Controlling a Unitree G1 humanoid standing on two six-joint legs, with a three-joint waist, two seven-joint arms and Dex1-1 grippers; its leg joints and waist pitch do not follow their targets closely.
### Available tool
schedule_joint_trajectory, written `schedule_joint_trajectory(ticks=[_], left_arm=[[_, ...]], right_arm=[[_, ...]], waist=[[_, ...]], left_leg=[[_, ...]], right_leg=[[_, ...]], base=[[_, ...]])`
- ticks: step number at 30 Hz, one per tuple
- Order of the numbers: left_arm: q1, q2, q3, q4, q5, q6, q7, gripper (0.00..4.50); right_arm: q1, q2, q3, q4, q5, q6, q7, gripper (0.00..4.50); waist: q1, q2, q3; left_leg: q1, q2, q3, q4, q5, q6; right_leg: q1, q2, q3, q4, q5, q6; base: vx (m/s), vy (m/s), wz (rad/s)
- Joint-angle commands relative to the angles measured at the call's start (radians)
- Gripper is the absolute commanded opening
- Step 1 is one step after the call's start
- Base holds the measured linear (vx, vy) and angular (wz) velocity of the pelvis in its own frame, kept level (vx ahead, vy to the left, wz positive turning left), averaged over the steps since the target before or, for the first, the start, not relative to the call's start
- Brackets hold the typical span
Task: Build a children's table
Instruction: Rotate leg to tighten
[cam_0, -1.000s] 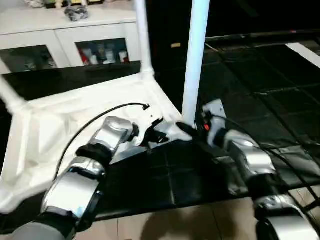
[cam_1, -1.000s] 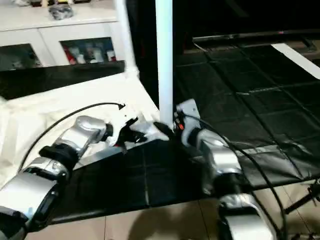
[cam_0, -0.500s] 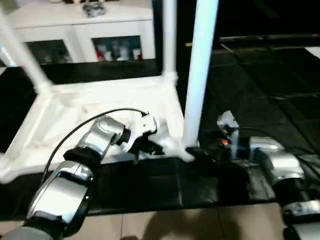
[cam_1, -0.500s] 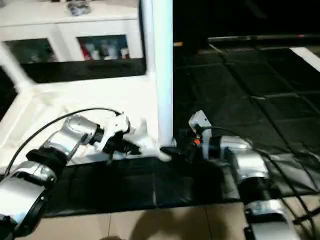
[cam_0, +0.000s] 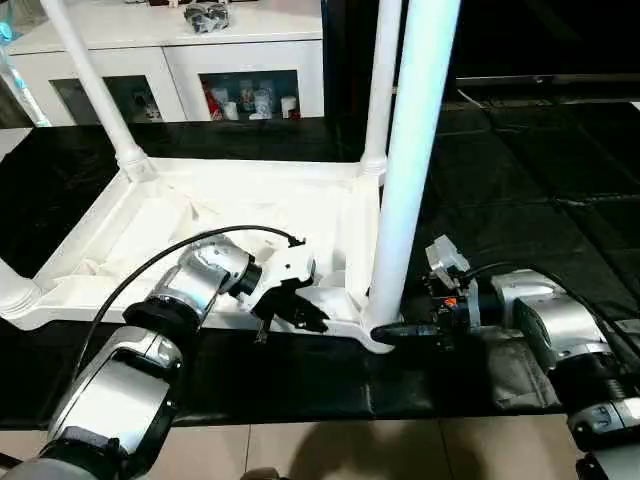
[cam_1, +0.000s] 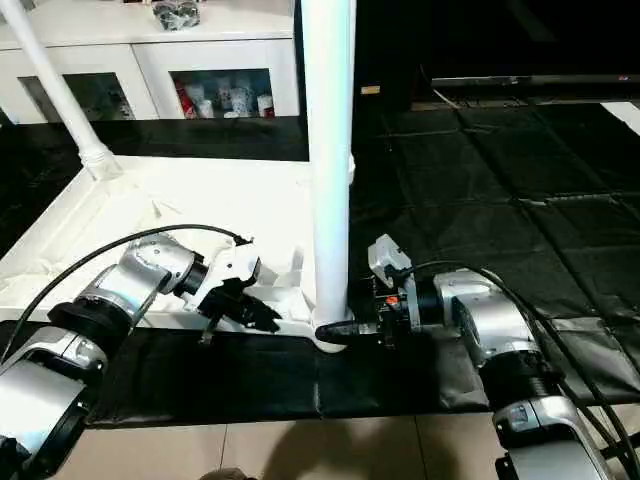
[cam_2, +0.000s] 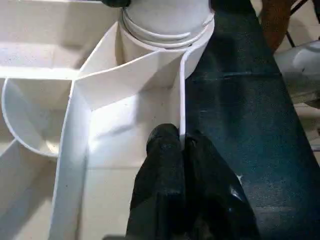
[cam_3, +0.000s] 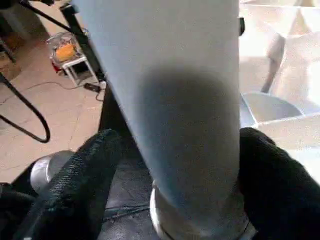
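Right end effector (cam_1: 345, 333) grips the near leg (cam_1: 330, 150) at its base; left end effector (cam_0: 300, 316) pinches the tabletop rim (cam_2: 181, 115). Leg-seating step; next, screw it further into its socket.

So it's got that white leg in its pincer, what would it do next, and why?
Probably twist the leg further into the corner socket. The right pincer clasps its base, a threaded ring still shows in the left wrist view, and the left pincer pinches the tabletop's edge, steadying it.
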Motion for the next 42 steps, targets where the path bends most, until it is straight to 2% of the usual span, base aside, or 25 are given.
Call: schedule_joint_trajectory(ticks=[1, 3, 11, 16, 21, 22, 26, 29, 30, 32, 34, 35, 36, 37, 39, 40, 41, 42], left_arm=[[-0.006, -0.006, -0.021, -0.025, -0.001, -0.021, -0.039, 0.0], [-0.004, -0.005, -0.022, -0.028, -0.001, -0.019, -0.032, 0.0], [-0.009, -0.014, -0.015, -0.015, 0.008, -0.017, 0.021, 0.0], [-0.014, -0.022, -0.008, -0.003, 0.012, -0.012, 0.064, 0.0], [-0.018, -0.037, 0.006, 0.005, 0.004, 0.007, 0.104, 0.0], [-0.019, -0.042, 0.01, 0.006, 0.001, 0.013, 0.115, 0.0], [-0.026, -0.059, 0.028, 0.013, -0.01, 0.044, 0.151, 0.0], [-0.039, -0.082, 0.048, 0.025, -0.019, 0.076, 0.208, 0.0], [-0.049, -0.1, 0.062, 0.032, -0.026, 0.101, 0.252, 0.0], [-0.064, -0.124, 0.082, 0.042, -0.037, 0.138, 0.305, 0.0], [-0.087, -0.157, 0.11, 0.051, -0.051, 0.189, 0.381, 0.0], [-0.101, -0.174, 0.124, 0.055, -0.057, 0.216, 0.424, 0.0], [-0.111, -0.186, 0.133, 0.055, -0.059, 0.232, 0.455, 0.0], [-0.121, -0.197, 0.143, 0.056, -0.061, 0.252, 0.489, 0.0], [-0.13, -0.204, 0.151, 0.058, -0.064, 0.268, 0.511, 0.0], [-0.139, -0.212, 0.16, 0.059, -0.067, 0.283, 0.534, 0.0], [-0.143, -0.215, 0.164, 0.061, -0.069, 0.289, 0.544, 0.0], [-0.154, -0.222, 0.176, 0.066, -0.074, 0.306, 0.575, 0.0]], right_arm=[[-0.02, 0.004, 0.002, -0.002, 0.011, 0.002, 0.016, 3.3], [-0.02, 0.004, 0.002, 0.001, 0.008, -0.001, 0.02, 3.24], [-0.017, 0.003, 0.016, 0.001, 0.008, -0.007, 0.028, 2.46], [-0.012, 0.007, 0.019, -0.002, 0.005, -0.012, 0.026, 2.21], [0.008, 0.014, 0.023, -0.017, 0.005, -0.02, 0.014, 2.13], [0.016, 0.017, 0.023, -0.025, 0.007, -0.02, 0.008, 2.12], [0.038, 0.032, 0.016, -0.045, 0.011, -0.021, -0.023, 2.1], [0.051, 0.055, 0.005, -0.051, 0.006, 0.011, -0.092, 2.09], [0.053, 0.083, -0.007, -0.035, -0.014, 0.015, -0.181, 2.09], [0.048, 0.123, -0.027, -0.006, -0.036, 0.014, -0.293, 2.09], [0.03, 0.184, -0.055, 0.04, -0.056, 0.018, -0.442, 2.08], [0.009, 0.226, -0.074, 0.07, -0.063, 0.035, -0.535, 2.06], [-0.01, 0.26, -0.085, 0.094, -0.07, 0.053, -0.607, 2.06], [-0.033, 0.291, -0.093, 0.123, -0.079, 0.063, -0.676, 2.06], [-0.057, 0.317, -0.101, 0.151, -0.083, 0.073, -0.731, 2.05], [-0.083, 0.341, -0.11, 0.182, -0.087, 0.079, -0.782, 2.05], [-0.092, 0.349, -0.11, 0.192, -0.089, 0.08, -0.794, 2.05], [-0.119, 0.372, -0.113, 0.221, -0.095, 0.082, -0.83, 2.05]], waist=[[-0.007, -0.021, -0.078], [-0.006, -0.021, -0.078], [-0.002, -0.022, -0.079], [-0.001, -0.022, -0.078], [-0.001, -0.02, -0.076], [0.001, -0.013, -0.075], [-0.002, -0.015, -0.075], [-0.005, -0.016, -0.074], [-0.008, -0.013, -0.071], [-0.017, -0.015, -0.071], [-0.035, -0.015, -0.068], [-0.041, -0.007, -0.068], [-0.055, -0.006, -0.068], [-0.071, -0.008, -0.066], [-0.089, -0.01, -0.066], [-0.09, -0.01, -0.067], [-0.096, -0.01, -0.068], [-0.103, -0.017, -0.072]], left_leg=[[0.009, 0.04, -0.008, -0.059, -0.098, 0.107], [0.009, 0.04, -0.009, -0.059, -0.098, 0.105], [0.01, 0.04, -0.008, -0.059, -0.094, 0.103], [0.011, 0.039, -0.007, -0.058, -0.101, 0.103], [0.013, 0.039, -0.007, -0.06, -0.122, 0.094], [0.016, 0.04, -0.007, -0.06, -0.13, 0.092], [0.016, 0.041, -0.008, -0.062, -0.146, 0.086], [0.014, 0.037, -0.008, -0.063, -0.151, 0.08], [0.013, 0.035, -0.007, -0.063, -0.158, 0.073], [0.012, 0.032, -0.008, -0.065, -0.167, 0.061], [0.013, 0.027, -0.01, -0.067, -0.189, 0.049], [0.011, 0.027, -0.012, -0.068, -0.186, 0.04], [0.013, 0.025, -0.014, -0.07, -0.207, 0.03], [0.01, 0.022, -0.015, -0.069, -0.212, 0.028], [0.007, 0.015, -0.015, -0.068, -0.22, 0.035], [0.009, 0.014, -0.013, -0.066, -0.217, 0.044], [0.007, 0.013, -0.012, -0.064, -0.197, 0.056], [0.0, 0.013, -0.013, -0.064, -0.169, 0.063]], right_leg=[[0.062, -0.075, 0.065, -0.058, -0.24, -0.144], [0.061, -0.075, 0.065, -0.057, -0.244, -0.143], [0.061, -0.075, 0.066, -0.058, -0.246, -0.141], [0.06, -0.075, 0.066, -0.06, -0.256, -0.139], [0.059, -0.075, 0.066, -0.065, -0.29, -0.133], [0.057, -0.075, 0.066, -0.066, -0.293, -0.135], [0.058, -0.073, 0.067, -0.068, -0.289, -0.136], [0.061, -0.073, 0.065, -0.071, -0.312, -0.128], [0.059, -0.073, 0.063, -0.075, -0.335, -0.121], [0.062, -0.073, 0.06, -0.079, -0.373, -0.105], [0.063, -0.072, 0.054, -0.088, -0.421, -0.09], [0.062, -0.073, 0.055, -0.085, -0.418, -0.091], [0.062, -0.071, 0.05, -0.092, -0.431, -0.088], [0.063, -0.07, 0.049, -0.09, -0.42, -0.093], [0.07, -0.069, 0.045, -0.096, -0.431, -0.086], [0.067, -0.067, 0.046, -0.099, -0.429, -0.084], [0.067, -0.07, 0.05, -0.094, -0.4, -0.097], [0.07, -0.069, 0.049, -0.086, -0.372, -0.109]], base=[[0.0, 0.0, 0.0], [0.0, 0.0, 0.0], [0.0, 0.0, 0.0], [0.0, 0.0, 0.0], [0.0, 0.0, 0.0], [0.0, 0.0, 0.0], [0.0, 0.0, 0.0], [0.0, 0.0, 0.0], [0.0, 0.0, 0.0], [0.0, 0.0, 0.0], [0.0, 0.0, 0.0], [0.0, 0.0, 0.0], [0.0, 0.0, 0.0], [0.0, 0.0, 0.0], [0.0, 0.0, 0.0], [0.0, 0.0, 0.0], [0.0, 0.0, 0.0], [0.0, 0.0, 0.0]])
